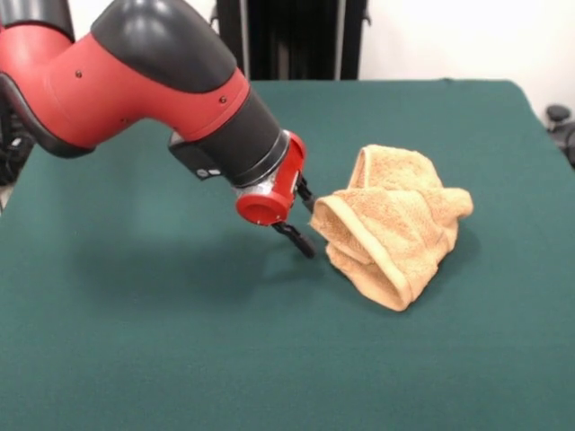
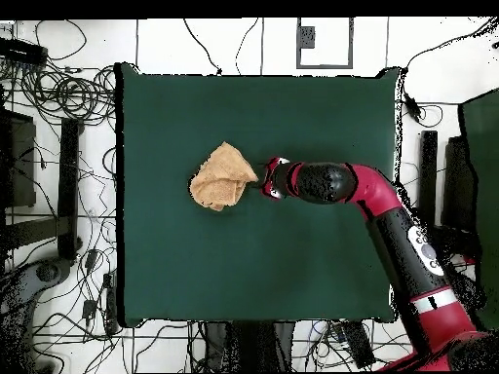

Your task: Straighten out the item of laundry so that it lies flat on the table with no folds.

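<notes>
Near the middle of the green surface (image 1: 135, 341), slightly toward the robot's left half in the overhead view, the tan-orange terry hand towel (image 1: 395, 224) is sitting bunched in a lump, folded over itself with a thick rolled hem facing the arm. Nothing flat yet, so I'm judging the task as barely started.

I'm holding the gripper (image 1: 301, 220) low, right at the towel's near edge. The two dark fingers (image 1: 296, 239) are showing with a gap between them, one upper and one lower, tips just at or touching the rolled hem. I'm reading them as apart, not clamped on cloth, though the contact point itself is partly hidden behind the fold.

Step in hand, as I'm reading it: lining up a pinch on that hem. Next move is calling for closing on a single layer if possible, then dragging outward, away from the bulk, so the folds are pulling open rather than the whole lump sliding along.

Room: the overhead view is showing the towel (image 2: 222, 176) well apart from every surface edge, with wide open green on all sides. Most free space is lying toward the robot's base and toward the bottom of the overhead view. No other objects are sitting on the surface.
</notes>
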Available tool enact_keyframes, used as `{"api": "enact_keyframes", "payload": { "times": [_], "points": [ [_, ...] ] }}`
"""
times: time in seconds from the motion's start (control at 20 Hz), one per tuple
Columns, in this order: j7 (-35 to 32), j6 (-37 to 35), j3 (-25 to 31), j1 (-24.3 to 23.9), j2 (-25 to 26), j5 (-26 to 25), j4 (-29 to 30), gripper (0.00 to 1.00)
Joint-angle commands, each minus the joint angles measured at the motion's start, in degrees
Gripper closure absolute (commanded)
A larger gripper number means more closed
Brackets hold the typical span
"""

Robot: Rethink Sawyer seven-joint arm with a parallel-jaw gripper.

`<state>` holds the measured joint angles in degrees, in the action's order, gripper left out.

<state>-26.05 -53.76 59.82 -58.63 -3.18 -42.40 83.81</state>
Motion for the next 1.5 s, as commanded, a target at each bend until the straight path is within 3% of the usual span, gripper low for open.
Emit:
{"api": "enact_keyframes", "payload": {
  "times": [0.05, 1.5],
  "points": [
    [17.7, -4.1, -3.1, 3.4, 0.8, -2.4, -3.2, 0.00],
    [22.6, -5.0, 1.9, -0.7, 8.1, 3.9, -2.3, 0.00]
  ]
}}
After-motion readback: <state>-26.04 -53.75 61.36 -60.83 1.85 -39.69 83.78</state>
